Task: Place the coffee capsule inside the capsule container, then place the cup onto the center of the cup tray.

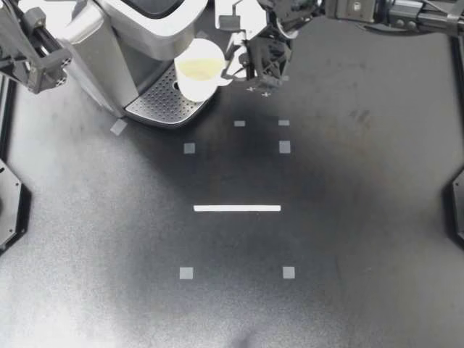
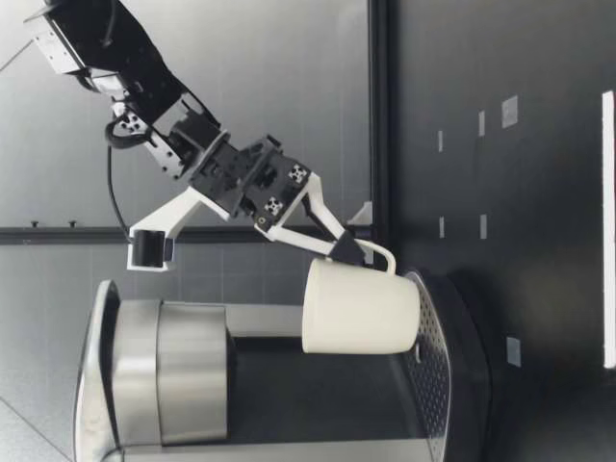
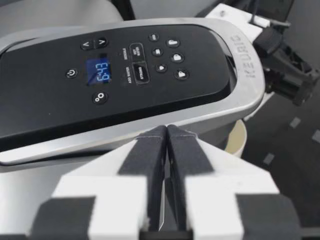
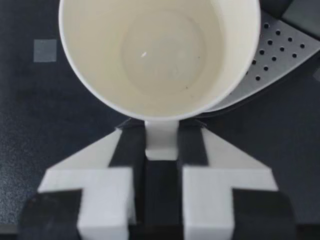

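Top view: my right pincer is gripping the cup by its handle over the coffee machine's cup tray, and my left pincer is hanging beside the machine.

Low view: the cup is sitting upright right at the tray. Can't tell if it's touching.

Left wrist view: the left pincer is hovering above the machine's panel, nearly closed with nothing in it.

Right wrist view: both fingers are pinching the handle.
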Tool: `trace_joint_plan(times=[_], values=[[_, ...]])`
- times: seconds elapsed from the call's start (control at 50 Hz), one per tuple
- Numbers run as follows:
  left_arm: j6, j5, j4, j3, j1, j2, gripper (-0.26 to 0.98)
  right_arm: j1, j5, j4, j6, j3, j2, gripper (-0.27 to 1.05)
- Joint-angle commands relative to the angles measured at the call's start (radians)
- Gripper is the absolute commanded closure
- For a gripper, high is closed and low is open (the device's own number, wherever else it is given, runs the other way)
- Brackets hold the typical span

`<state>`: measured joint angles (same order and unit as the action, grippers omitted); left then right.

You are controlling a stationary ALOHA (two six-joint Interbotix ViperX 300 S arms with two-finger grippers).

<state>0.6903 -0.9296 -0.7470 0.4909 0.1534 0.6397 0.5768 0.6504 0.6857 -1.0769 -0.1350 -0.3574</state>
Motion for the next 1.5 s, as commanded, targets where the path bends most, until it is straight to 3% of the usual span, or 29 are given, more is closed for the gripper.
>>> trace_joint_plan(times=[0.0,0.86,1.0,1.3,1.48], values=[[0.002,0.003,-0.006,-0.012,-0.002,0.008,0.59,-0.014,-0.008,0.002,-0.002,0.034,0.018,0.69],[0.003,0.000,-0.005,-0.009,-0.002,0.009,0.59,-0.026,-0.034,0.000,-0.009,0.071,-0.026,0.67],[0.005,0.000,-0.005,-0.009,-0.002,0.009,0.59,-0.032,-0.043,0.000,-0.008,0.074,-0.025,0.57],[0.006,0.002,-0.005,-0.006,-0.002,0.009,0.59,-0.051,-0.048,0.000,0.000,0.078,-0.026,0.17],[0.025,0.006,-0.005,0.005,-0.002,0.011,0.59,-0.049,-0.058,0.003,0.006,0.078,-0.021,0.14]])
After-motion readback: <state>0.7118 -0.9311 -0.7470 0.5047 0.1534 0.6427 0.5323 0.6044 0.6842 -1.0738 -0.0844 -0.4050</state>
